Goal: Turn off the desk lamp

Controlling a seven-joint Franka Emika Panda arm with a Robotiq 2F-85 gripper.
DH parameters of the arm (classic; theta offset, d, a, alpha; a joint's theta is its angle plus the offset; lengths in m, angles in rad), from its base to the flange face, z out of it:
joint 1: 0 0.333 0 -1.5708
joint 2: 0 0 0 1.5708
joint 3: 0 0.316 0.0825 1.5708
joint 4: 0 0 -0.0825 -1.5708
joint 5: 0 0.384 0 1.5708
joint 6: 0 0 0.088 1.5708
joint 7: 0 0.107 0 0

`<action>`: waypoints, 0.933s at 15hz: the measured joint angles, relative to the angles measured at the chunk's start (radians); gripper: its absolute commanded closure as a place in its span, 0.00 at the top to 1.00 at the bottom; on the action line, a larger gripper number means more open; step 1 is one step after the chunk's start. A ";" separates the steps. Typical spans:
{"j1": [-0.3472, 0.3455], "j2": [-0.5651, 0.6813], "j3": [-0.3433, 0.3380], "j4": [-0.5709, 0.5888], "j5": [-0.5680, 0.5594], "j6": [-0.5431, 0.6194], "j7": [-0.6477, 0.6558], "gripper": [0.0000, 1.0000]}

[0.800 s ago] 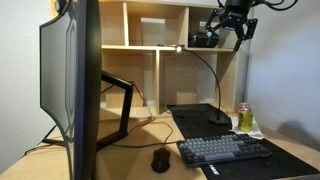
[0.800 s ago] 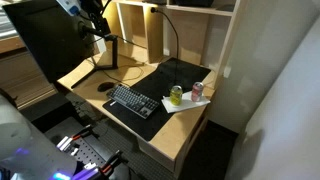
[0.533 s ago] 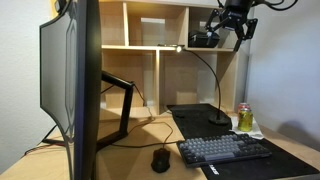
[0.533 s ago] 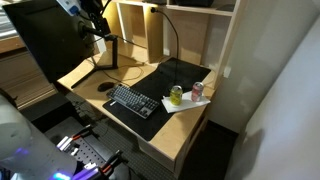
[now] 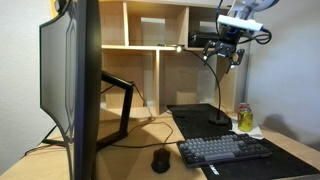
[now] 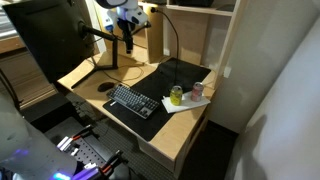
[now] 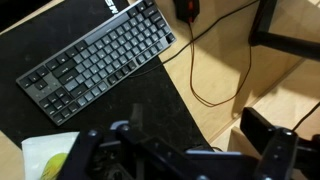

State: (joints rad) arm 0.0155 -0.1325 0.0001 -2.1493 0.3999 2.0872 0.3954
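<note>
The desk lamp has a thin black curved stem [image 5: 207, 75] rising from a round base [image 5: 218, 120] on the black desk mat. Its slim bar head [image 5: 198, 41] glows at shelf height. It also shows in an exterior view as a stem [image 6: 177, 38]. My gripper [image 5: 229, 58] hangs open, fingers down, right beside the lamp head's end, and it also shows in an exterior view [image 6: 128, 38]. In the wrist view the open fingers [image 7: 175, 150] are high above the desk. I cannot tell whether they touch the head.
A large curved monitor [image 5: 72, 85] on an angular black stand [image 5: 122, 100] fills one side. A keyboard [image 5: 222, 150] [image 7: 95, 58], a mouse [image 5: 160, 159], a green can [image 5: 244, 117] and a wooden shelf unit [image 5: 150, 46] surround the lamp.
My gripper has come down to the level of the lamp head and now sits beside it. The lamp has not moved and still glows.
</note>
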 measured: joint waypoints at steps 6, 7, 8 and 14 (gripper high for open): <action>-0.005 0.112 -0.016 0.094 0.034 -0.005 0.013 1.00; -0.005 0.118 -0.016 0.097 0.032 -0.005 0.036 1.00; -0.005 0.141 -0.016 0.108 0.051 -0.014 0.056 1.00; -0.006 0.483 -0.017 0.316 0.309 0.007 0.136 1.00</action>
State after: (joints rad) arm 0.0098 0.3505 -0.0168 -1.8334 0.7093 2.0938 0.5319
